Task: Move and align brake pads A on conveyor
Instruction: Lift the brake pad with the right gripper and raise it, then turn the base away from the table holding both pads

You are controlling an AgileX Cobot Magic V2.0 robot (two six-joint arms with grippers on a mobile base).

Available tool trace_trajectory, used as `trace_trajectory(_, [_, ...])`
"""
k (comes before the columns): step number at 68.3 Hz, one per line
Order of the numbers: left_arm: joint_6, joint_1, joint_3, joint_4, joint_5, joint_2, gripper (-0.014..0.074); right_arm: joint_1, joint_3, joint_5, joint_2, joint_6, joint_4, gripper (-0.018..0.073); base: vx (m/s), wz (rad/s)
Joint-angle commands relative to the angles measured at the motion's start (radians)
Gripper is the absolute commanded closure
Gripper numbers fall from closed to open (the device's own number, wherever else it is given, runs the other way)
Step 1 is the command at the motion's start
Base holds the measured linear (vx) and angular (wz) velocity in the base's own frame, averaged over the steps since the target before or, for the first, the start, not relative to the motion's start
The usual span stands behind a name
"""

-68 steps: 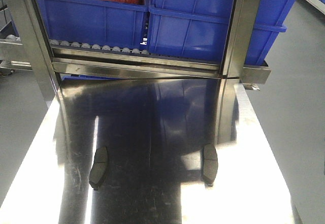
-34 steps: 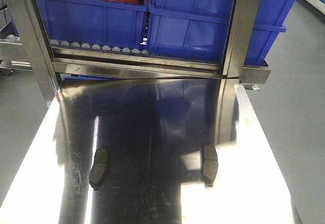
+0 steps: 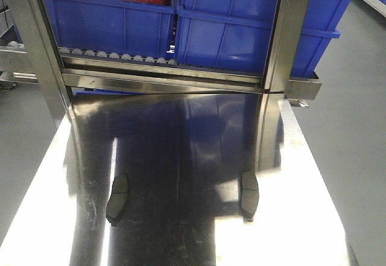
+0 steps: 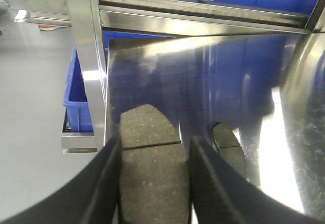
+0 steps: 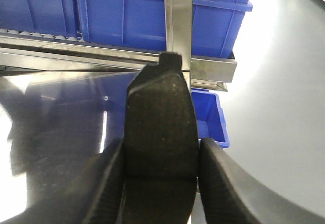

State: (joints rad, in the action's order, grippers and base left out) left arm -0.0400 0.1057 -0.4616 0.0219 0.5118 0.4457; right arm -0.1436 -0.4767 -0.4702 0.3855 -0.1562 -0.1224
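On the steel tabletop [image 3: 313, 218], front view, two brake pads lie well apart: left pad [image 3: 117, 198], right pad [image 3: 249, 195]. Left wrist: the left gripper [image 4: 155, 145] squeezes one held pad [image 4: 150, 125]; another pad [image 4: 228, 148] lies beside. Right wrist: the right gripper [image 5: 161, 150] squeezes one gripped pad [image 5: 160, 107].

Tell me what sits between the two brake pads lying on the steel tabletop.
Nothing. In the front view, the tabletop between the left pad and the right pad is bare steel with reflections.

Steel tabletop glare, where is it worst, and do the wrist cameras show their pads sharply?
Front view: tabletop blows out white along both side edges, dark reflections in the middle. Left wrist view: left-held pad crisp, glare patch at right. Right wrist view: right-held pad crisp too.
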Motion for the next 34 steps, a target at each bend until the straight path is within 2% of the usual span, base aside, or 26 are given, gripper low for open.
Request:
trace_trajectory(1, [-0.004,0.004,-0.029,0.007,-0.097,0.002,0.0603,0.002,-0.029,0.090,0.004,0.005,-0.008,0.0569,0.00,0.00])
trace_trajectory(18, [-0.004,0.004,-0.029,0.007,-0.097,0.002,0.0603,0.002,-0.029,0.090,0.004,0.005,-0.008,0.0569,-0.02,0.08])
trace_trajectory(34, [-0.004,0.004,-0.029,0.007,-0.097,0.002,0.0603,0.002,-0.029,0.090,0.004,0.005,-0.008,0.0569,-0.10,0.45])
